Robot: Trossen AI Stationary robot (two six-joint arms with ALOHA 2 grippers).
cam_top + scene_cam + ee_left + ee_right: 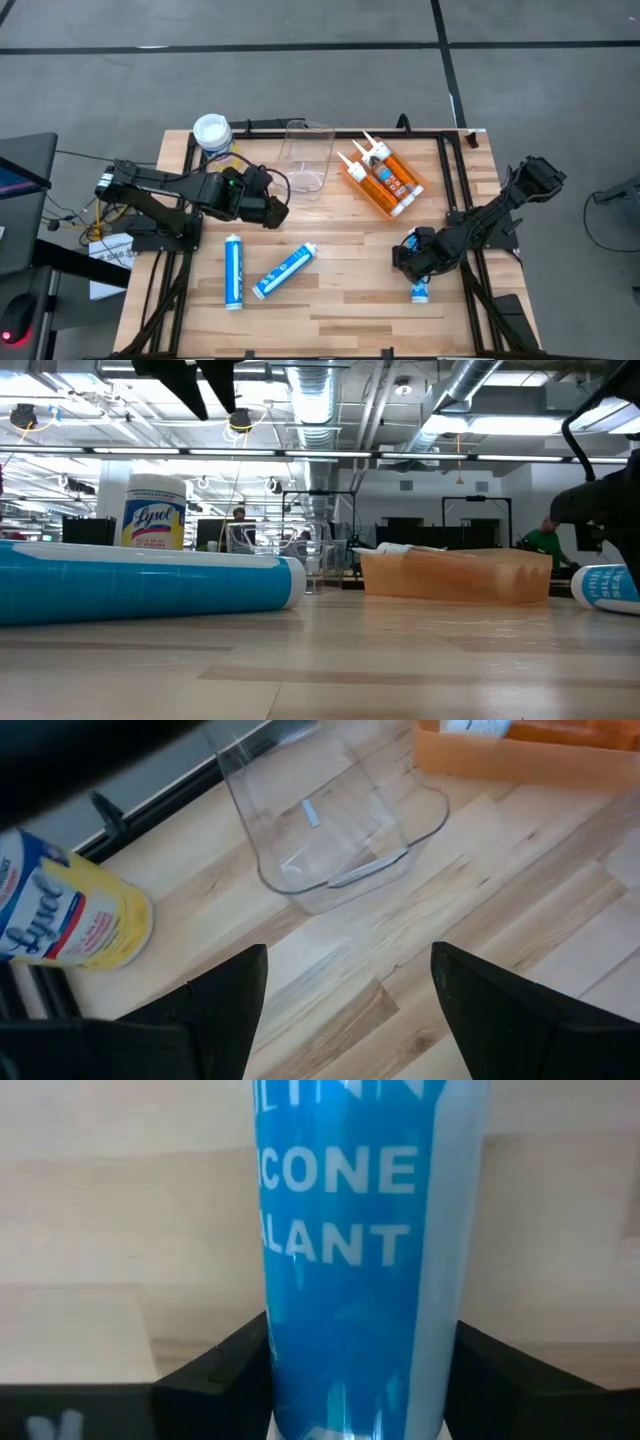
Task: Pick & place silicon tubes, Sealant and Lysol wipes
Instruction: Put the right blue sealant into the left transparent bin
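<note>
The Lysol wipes canister (212, 133) stands upright at the table's far left; it also shows in the left wrist view (70, 905) and the low view (155, 512). My left gripper (272, 211) is open and empty, just near-side of a clear container (307, 155). Two blue sealant tubes (234, 270) (285, 270) lie flat on the table's near left. An orange tray (372, 195) holds several white-and-orange tubes. My right gripper (415, 258) is shut on a third blue sealant tube (350, 1260) at the right. My right gripper pinches the blue tube's round barrel (300, 1370) between its two fingers (225, 1370), one on each side, lying across the tube. It comes slanting down from the table's right. The tube's free end (420, 291) sticks out toward the near edge, low over the table (605, 588).
The clear container (320, 830) lies on the wood between the canister and the orange tray (455, 575). A black frame (455, 170) runs along the table's far and side edges. Bare wood lies in the table's near middle (350, 300).
</note>
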